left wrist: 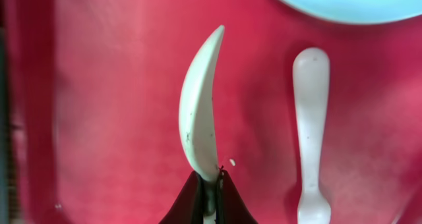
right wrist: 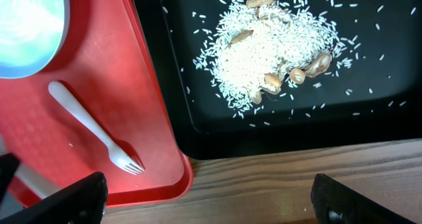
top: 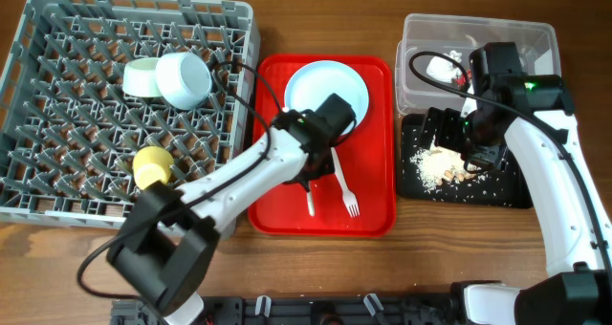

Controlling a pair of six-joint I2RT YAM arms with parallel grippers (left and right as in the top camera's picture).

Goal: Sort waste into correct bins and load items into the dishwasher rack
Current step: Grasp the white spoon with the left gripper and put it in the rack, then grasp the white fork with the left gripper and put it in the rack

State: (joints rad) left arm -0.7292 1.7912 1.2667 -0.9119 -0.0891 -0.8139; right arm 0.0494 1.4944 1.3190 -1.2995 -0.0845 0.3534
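My left gripper (top: 311, 179) (left wrist: 210, 184) is shut on the handle of the white spoon (left wrist: 200, 112), low over the red tray, with the spoon turned on edge. The white fork (top: 346, 191) (left wrist: 311, 118) (right wrist: 92, 126) lies beside it on the tray. The pale blue plate (top: 325, 94) (right wrist: 26, 26) lies at the tray's far end. My right gripper (top: 454, 139) (right wrist: 211, 204) is open and empty over the black tray (top: 512, 186) (right wrist: 395, 85), which holds white rice and peanuts. The clear tub (top: 421, 29) holds the white tissue (top: 442, 67). The red wrapper is hidden.
The grey rack (top: 57, 186) at the left holds the pale green bowl (top: 142, 76), the pale blue bowl (top: 184, 79) and the yellow cup (top: 151, 164). The red tray (top: 375, 215) (right wrist: 158, 151) lies between the rack and the bins. Bare wood runs along the front edge.
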